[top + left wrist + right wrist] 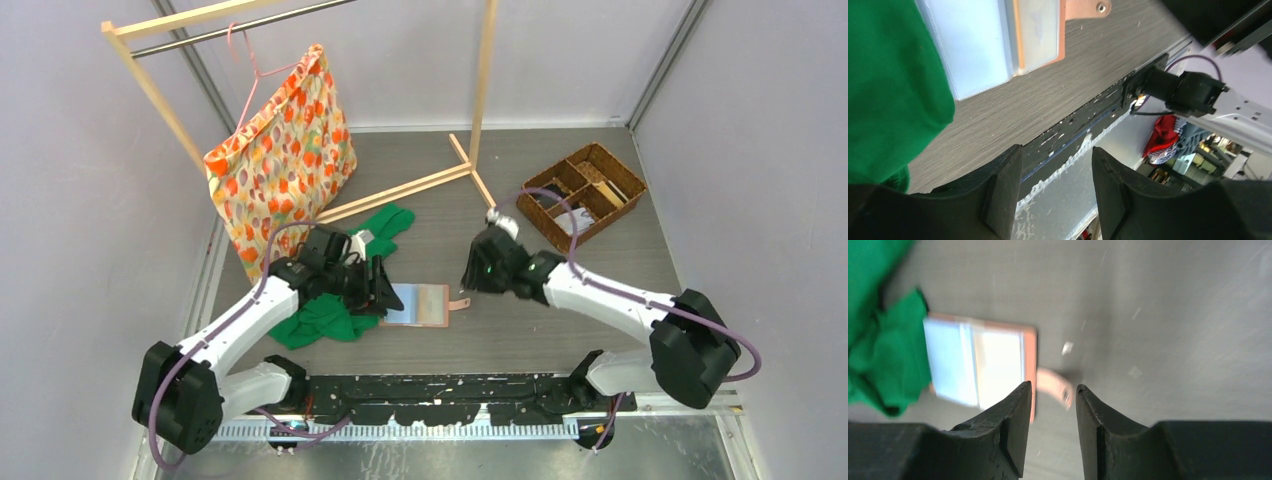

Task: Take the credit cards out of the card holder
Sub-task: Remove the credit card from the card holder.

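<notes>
The card holder (420, 303) lies open and flat on the table, pale blue-grey inside with a salmon-pink rim, and its snap tab (459, 303) points right. No credit cards can be made out; they are hidden in its pockets. My left gripper (384, 292) hovers at the holder's left edge, over the green cloth, open and empty. In the left wrist view the card holder (993, 45) sits beyond the left gripper (1056, 150). My right gripper (470, 276) hangs just up and right of the tab, open. In the blurred right wrist view the snap tab (1052, 380) shows past the right gripper (1053, 385), apart from the fingers.
A crumpled green cloth (335, 312) lies under and left of the holder. A patterned fabric bag (282, 150) hangs on a wooden rack (482, 95) at the back left. A brown wicker basket (582, 193) with compartments stands at the back right. The table's near edge rail (1088, 125) is close.
</notes>
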`<control>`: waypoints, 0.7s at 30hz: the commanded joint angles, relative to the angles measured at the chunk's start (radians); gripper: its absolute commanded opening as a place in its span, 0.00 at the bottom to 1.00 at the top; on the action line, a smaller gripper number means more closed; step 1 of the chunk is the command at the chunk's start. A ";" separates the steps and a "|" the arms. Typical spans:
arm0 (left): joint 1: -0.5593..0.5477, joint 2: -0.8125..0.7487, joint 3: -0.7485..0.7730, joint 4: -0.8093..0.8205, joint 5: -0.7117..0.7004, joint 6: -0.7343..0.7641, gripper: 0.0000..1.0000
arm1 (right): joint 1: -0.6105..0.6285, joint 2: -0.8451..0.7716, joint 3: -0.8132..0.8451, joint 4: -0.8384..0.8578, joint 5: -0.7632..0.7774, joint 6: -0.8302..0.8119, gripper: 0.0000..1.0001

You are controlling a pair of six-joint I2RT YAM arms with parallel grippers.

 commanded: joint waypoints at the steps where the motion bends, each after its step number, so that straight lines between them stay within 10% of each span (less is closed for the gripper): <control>1: -0.041 0.003 -0.031 0.121 -0.062 -0.032 0.55 | 0.117 -0.043 -0.160 0.203 -0.090 0.368 0.43; 21: -0.028 0.305 -0.042 0.307 -0.155 -0.048 0.52 | 0.197 0.104 -0.168 0.431 -0.156 0.460 0.44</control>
